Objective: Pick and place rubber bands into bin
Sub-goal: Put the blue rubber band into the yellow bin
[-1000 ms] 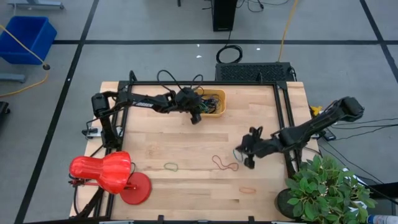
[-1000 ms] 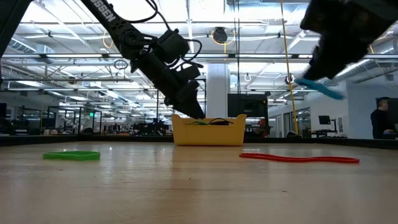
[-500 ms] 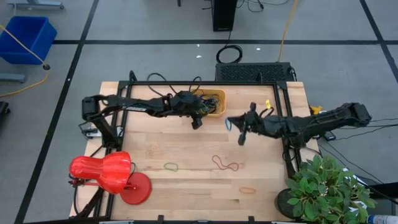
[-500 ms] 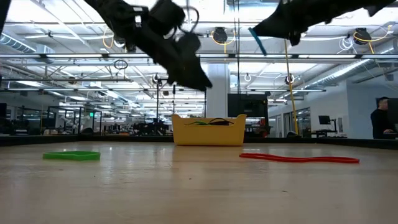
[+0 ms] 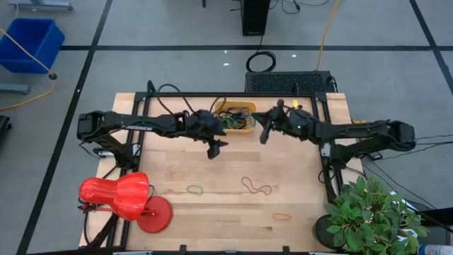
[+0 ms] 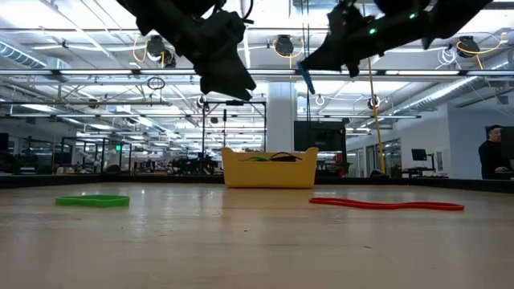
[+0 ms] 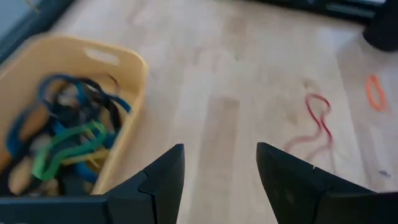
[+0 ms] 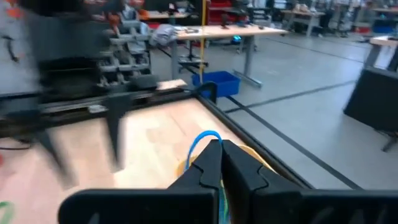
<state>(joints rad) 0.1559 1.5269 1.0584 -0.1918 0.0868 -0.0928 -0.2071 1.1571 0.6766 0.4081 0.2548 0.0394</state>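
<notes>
Right gripper (image 5: 263,134) clamped on a blue rubber band (image 8: 204,140), raised just right of the bin (image 5: 249,126); left gripper (image 5: 213,148) spread, empty, over bare wood near it.

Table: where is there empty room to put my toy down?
The wood between the red lamp and the left gripper is bare. The front is crowded with the green band, red band and orange band. Both grippers, the right holding a blue band, crowd the bin.
</notes>
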